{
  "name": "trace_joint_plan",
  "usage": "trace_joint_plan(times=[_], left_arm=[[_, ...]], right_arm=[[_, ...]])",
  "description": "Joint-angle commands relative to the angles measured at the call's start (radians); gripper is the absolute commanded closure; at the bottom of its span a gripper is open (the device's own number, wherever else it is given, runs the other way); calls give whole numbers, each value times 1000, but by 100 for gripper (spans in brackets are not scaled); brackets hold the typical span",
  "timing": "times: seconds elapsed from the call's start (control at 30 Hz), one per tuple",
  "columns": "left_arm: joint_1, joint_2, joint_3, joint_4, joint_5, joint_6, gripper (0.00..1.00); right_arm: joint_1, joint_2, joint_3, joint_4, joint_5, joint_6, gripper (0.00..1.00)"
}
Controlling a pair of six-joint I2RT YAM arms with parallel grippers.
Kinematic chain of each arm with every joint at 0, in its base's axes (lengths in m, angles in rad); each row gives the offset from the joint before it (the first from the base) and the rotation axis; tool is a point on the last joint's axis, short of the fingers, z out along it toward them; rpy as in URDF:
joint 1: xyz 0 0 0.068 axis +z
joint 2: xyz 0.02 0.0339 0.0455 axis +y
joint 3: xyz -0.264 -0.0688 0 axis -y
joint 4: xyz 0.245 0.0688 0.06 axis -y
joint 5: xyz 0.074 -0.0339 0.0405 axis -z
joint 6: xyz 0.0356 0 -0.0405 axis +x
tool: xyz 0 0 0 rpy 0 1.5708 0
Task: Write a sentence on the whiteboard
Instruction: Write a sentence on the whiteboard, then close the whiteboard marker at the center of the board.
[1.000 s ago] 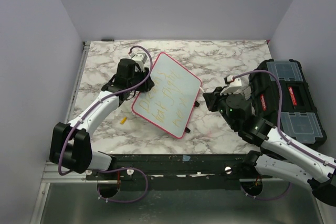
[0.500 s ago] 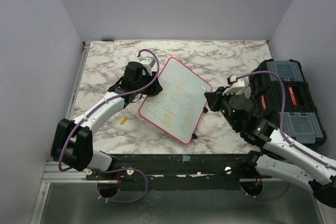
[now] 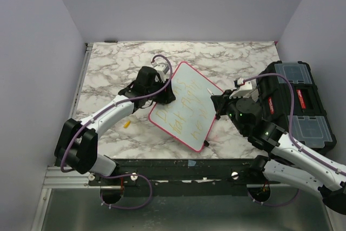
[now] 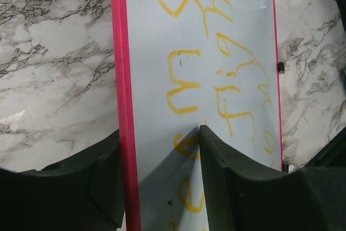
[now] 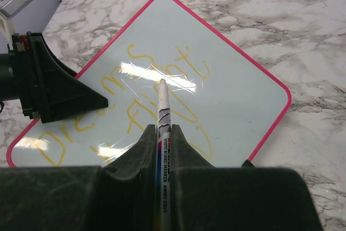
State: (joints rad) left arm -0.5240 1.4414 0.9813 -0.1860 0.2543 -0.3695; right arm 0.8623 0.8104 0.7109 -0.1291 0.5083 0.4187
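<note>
Top view: the whiteboard lay cornerwise at mid-frame on the marble table, with the yellow sentence across its face. The left gripper sat at the board's left edge and the right gripper at its right edge. A black toolbox stood at the far right. A small yellow piece lay lower left of the board.

Left wrist view: the fingers were spread, with the board's pink rim running up between them.

Right wrist view: the fingers were pressed together on a white marker. Its tip pointed up the frame over the lettering.
</note>
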Motion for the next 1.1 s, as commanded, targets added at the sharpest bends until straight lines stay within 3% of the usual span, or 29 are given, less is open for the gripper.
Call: trace_joint_plan(times=[0.0, 0.27, 0.53, 0.67, 0.83, 1.07], left_arm=[[-4, -40, -26, -106, -68, 24, 47], [14, -127, 14, -164, -111, 55, 32], [41, -283, 15, -272, -220, 58, 25], [55, -380, -54, -344, -350, 19, 25], [135, -497, -184, -367, -401, -54, 25], [244, -458, -267, -393, -442, -166, 27]], right_arm=[[1, -2, -11, -17, 23, 7, 99], [0, 2, -8, -17, 19, 6, 99], [0, 2, -6, -17, 21, 6, 99], [0, -4, -7, -18, 16, 6, 99], [0, -5, -14, -11, 7, 9, 99], [0, -11, -26, -4, -5, 25, 99]])
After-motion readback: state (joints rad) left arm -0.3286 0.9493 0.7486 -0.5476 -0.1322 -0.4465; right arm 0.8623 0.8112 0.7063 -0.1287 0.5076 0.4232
